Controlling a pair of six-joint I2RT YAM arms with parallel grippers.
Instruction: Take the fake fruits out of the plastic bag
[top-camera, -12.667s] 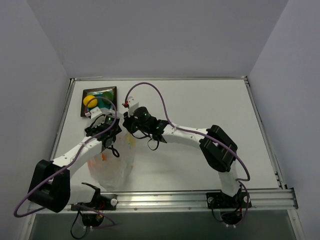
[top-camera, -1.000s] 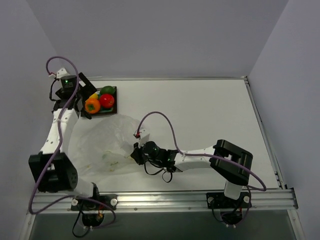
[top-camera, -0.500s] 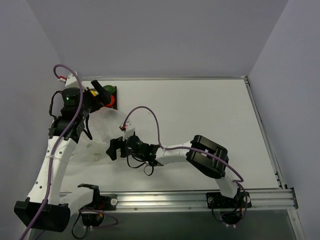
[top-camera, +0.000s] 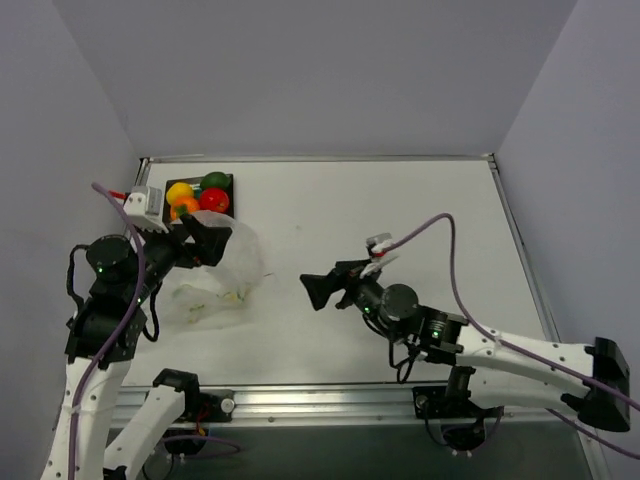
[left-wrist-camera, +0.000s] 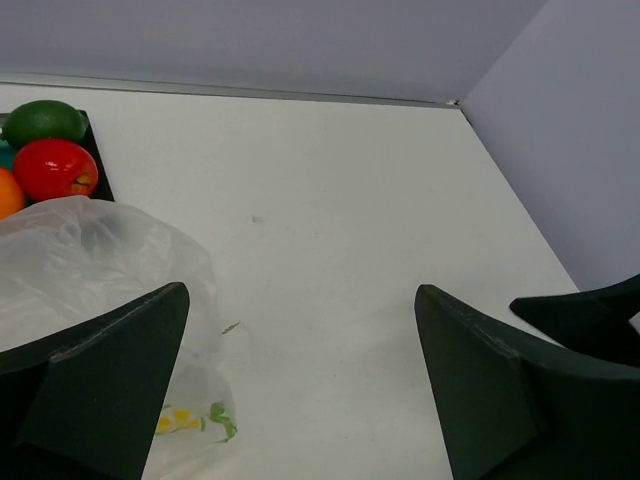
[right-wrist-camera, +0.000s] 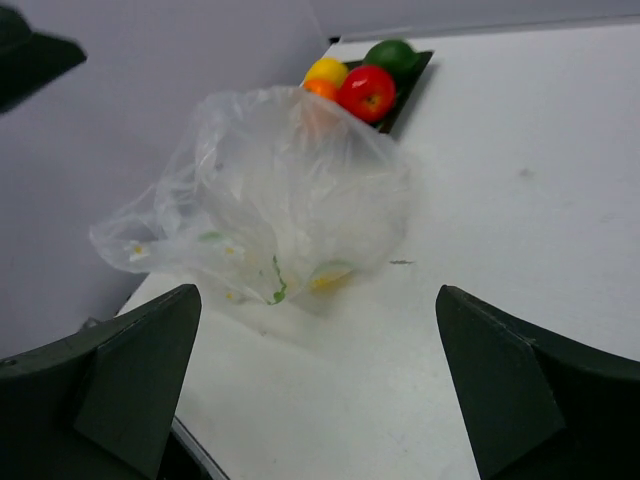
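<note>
Four fake fruits sit together on the dark-framed tray (top-camera: 228, 180) at the far left: yellow (top-camera: 180, 192), green (top-camera: 214, 181), red (top-camera: 212, 200) and orange (top-camera: 184, 208). The clear crinkled plastic bag (top-camera: 215, 278) lies slumped on the table just in front of them, with only printed yellow and green marks showing in it. My left gripper (top-camera: 207, 240) hovers open above the bag's far edge, holding nothing. My right gripper (top-camera: 322, 283) is open to the right of the bag, apart from it and pointing at it. The right wrist view shows the bag (right-wrist-camera: 270, 200) and the fruits (right-wrist-camera: 366, 92) behind it.
White tabletop (top-camera: 400, 210) stretches to the right of the bag up to the raised back and right rims. The left wall stands close behind the bag and tray. In the left wrist view a dark finger of the right gripper (left-wrist-camera: 590, 320) shows at the right edge.
My right gripper has opened, let go of the bag and drawn back to the right. The left arm has risen higher above the table. The bag has settled into a smaller heap.
</note>
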